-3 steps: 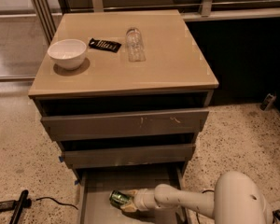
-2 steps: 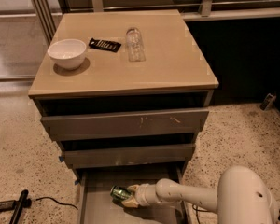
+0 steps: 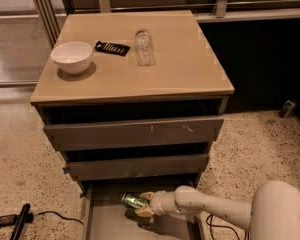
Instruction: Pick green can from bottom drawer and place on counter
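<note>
Gripper: my gripper (image 3: pixel 141 206) is down in the bottom drawer (image 3: pixel 104 225), below the counter's front edge and slightly right of its middle. Its tan fingers are pinched onto the green can.
Green can: the green can (image 3: pixel 131 200) sits tilted in my grip, one end pointing toward the drawer's left wall. It is low over the grey drawer floor, and I cannot tell whether it touches it.
Arm: my white arm (image 3: pixel 210 210) reaches in from the right, across the drawer's right side, from my rounded body (image 3: pixel 282 214) at the lower right.
Bottom drawer: it is pulled out well past the two fronts above. Bare grey floor shows to the left of the can.
Upper drawers: the middle drawer (image 3: pixel 137 166) and top drawer (image 3: pixel 135 132) each stand slightly out. The middle front overhangs just above my gripper.
Counter: the counter (image 3: pixel 185 69) carries a white bowl (image 3: pixel 72 57) near its left edge. A black packet (image 3: pixel 112 48) lies just beside the bowl toward the back edge, and a clear bottle lies near the middle of the back half.
Open room: bare beige surface runs along the counter's front edge and down its right edge.
Floor: on the speckled floor (image 3: pixel 250 149), a black cable and stick-shaped item (image 3: pixel 19 222) lie left of the drawer, apart from it.
</note>
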Tool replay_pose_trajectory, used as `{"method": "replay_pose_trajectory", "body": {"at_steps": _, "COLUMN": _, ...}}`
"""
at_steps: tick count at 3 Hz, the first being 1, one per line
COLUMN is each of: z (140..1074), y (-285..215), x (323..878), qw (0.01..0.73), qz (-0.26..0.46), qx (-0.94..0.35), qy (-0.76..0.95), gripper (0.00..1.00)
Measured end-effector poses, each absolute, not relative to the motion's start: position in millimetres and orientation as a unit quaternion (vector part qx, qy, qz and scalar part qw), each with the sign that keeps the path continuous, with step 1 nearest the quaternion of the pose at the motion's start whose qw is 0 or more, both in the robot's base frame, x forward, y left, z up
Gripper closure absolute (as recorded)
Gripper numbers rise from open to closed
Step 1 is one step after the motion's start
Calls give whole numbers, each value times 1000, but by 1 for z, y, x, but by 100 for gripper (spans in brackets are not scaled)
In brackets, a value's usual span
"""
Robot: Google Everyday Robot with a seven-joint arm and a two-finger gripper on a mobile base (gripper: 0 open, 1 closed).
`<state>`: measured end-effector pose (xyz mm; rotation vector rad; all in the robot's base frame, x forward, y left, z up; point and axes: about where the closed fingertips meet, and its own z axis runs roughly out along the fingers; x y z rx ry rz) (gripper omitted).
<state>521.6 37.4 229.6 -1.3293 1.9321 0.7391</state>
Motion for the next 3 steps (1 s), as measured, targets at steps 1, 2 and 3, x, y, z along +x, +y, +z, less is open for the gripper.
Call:
{"method": "replay_pose_trajectory", "body": {"at_steps": 1, "z": 254, "y": 27, "x": 519, "qw": 346, "qz": 293, "qx": -514, "qy": 728, "gripper": 100}}
{"method": "replay_pose_trajectory", "body": {"at_steps": 2, "z": 292, "y": 9, "x": 519, "qw": 362, "qz": 291, "qx": -523, "qy": 715, "gripper": 100}}
{"method": "replay_pose_trajectory", "body": {"at_steps": 3, "z": 334, "y": -11, "x": 516, "qw": 379, "qz": 275, "qx": -532, "qy": 705, "gripper": 100}}
